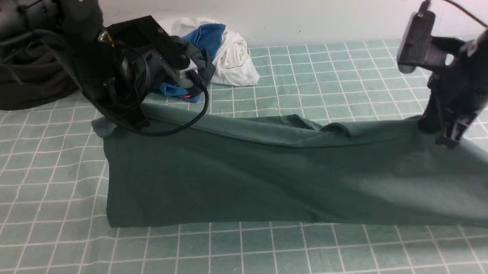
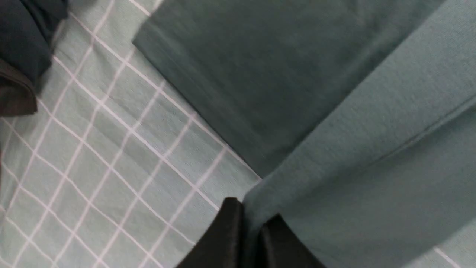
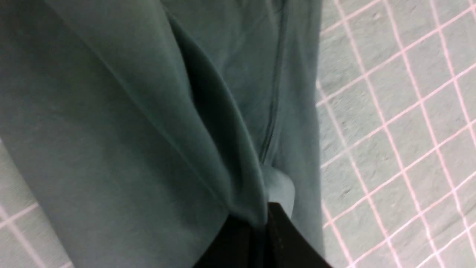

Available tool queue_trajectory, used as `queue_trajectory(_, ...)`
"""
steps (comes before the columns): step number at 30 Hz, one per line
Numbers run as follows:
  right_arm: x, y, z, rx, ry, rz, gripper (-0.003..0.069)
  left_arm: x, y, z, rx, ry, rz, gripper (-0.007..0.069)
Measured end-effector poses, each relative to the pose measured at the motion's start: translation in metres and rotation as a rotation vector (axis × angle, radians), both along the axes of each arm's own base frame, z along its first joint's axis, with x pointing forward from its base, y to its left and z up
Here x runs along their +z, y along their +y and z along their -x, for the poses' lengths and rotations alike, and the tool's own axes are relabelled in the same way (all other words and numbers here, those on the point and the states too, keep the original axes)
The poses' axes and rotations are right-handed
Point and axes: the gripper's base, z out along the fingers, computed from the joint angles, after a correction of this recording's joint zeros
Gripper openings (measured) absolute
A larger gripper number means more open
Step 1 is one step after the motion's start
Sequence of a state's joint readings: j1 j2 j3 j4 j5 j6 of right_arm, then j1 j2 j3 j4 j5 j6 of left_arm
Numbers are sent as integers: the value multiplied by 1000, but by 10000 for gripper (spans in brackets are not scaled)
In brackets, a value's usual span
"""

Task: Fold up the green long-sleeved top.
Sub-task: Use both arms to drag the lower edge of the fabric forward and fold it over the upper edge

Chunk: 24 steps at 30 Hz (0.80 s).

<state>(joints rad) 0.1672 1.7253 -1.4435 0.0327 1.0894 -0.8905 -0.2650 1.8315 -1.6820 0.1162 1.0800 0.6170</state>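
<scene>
A fold-over is judged in hand: the soft, matte green long-sleeved top [image 1: 271, 173], draped across mid-frame on the gridded counter [image 1: 250, 253], is pinched at its raised edge by the left end effector [image 2: 248, 238] and the right end effector [image 3: 260, 238], so an even carry toward the back is called for.

Front overview; wrist close-ups of top [image 1: 250, 174]

Front view evenly lit, diffuse, no glare; only faint shadow along near edge of green top [image 1: 250, 174]. Both wrist views soft, motion-blurred. Pinkish cast on white lines of checked cloth [image 3: 390, 130] in right wrist view.
</scene>
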Motion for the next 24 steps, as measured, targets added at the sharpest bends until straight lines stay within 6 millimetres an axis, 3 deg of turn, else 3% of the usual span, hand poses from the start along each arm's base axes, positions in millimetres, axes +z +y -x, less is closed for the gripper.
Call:
queue_trajectory(7,-21,8,-57,-18,-11,14,8,-32,8,-52,47,28,-8,9)
queue_trajectory(14,-50,8,-94,-100,-33,4,8,-71,12,-79,56,17,-12,11)
queue_trajectory(18,-65,1,-106,-194,-49,-46,19,-82,14,-87,58,-18,0,22)
queue_trajectory(23,-78,-8,-115,-351,-63,-117,125,-91,15,-97,94,-75,40,101)
queue_trajectory(24,-77,-11,-116,-427,-74,-144,212,-92,17,-100,132,-94,64,177)
